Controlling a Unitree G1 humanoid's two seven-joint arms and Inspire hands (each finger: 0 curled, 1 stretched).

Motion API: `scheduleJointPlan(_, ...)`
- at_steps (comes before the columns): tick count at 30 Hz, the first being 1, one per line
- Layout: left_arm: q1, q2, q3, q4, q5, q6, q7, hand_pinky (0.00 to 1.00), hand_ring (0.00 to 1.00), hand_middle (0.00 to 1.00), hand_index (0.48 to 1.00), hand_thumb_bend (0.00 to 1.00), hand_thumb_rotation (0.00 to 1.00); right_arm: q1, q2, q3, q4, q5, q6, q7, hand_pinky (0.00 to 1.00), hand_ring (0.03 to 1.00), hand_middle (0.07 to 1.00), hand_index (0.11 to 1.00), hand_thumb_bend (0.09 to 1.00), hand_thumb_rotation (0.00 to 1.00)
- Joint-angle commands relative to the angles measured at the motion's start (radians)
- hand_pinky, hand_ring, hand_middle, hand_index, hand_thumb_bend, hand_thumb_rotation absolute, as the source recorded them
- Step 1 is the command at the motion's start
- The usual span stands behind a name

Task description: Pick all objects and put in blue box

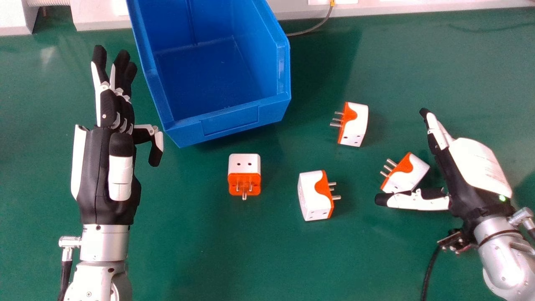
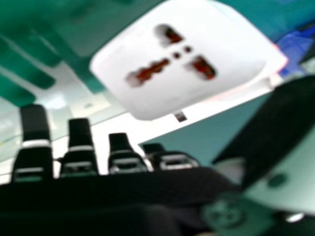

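OK, got right hand [image 1: 480,167] open at right of frame, fingers straight, thumb apart, gripping nothing. See nearest plug [image 1: 406,173] on table [image 1: 250,259] just left of palm, in the thumb-finger gap; long axis lower left to upper right, pins toward upper left. Can't confirm thumb contact. Probably needs an end-to-end pinch, then a carry to box [image 1: 232,121], upper left. Leave left hand [image 1: 98,167] idle, left of frame, well apart.
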Motion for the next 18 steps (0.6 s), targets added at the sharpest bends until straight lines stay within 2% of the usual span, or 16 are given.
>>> scheduleJointPlan(1,-0.004,0.004,-0.002,-0.012,0.007,-0.013,-0.002,0.0,1.0,1.0,1.0,1.0,0.96,0.04,0.041,0.039,-0.016,-0.015,-0.02,0.043,0.7,0.872,0.949,1.0,1.0,0.57)
scheduleJointPlan(11,-0.003,0.005,-0.003,-0.017,0.003,-0.01,-0.004,0.0,1.0,1.0,1.0,1.0,0.96,0.053,0.054,0.039,-0.034,-0.009,-0.026,0.028,0.64,0.834,0.917,0.987,1.0,0.48)
scheduleJointPlan(18,-0.003,0.006,-0.002,-0.02,0.004,-0.011,-0.003,0.0,1.0,1.0,1.0,1.0,0.96,0.051,0.073,0.011,-0.013,0.059,-0.059,0.065,0.59,0.732,0.83,0.923,0.993,0.31)
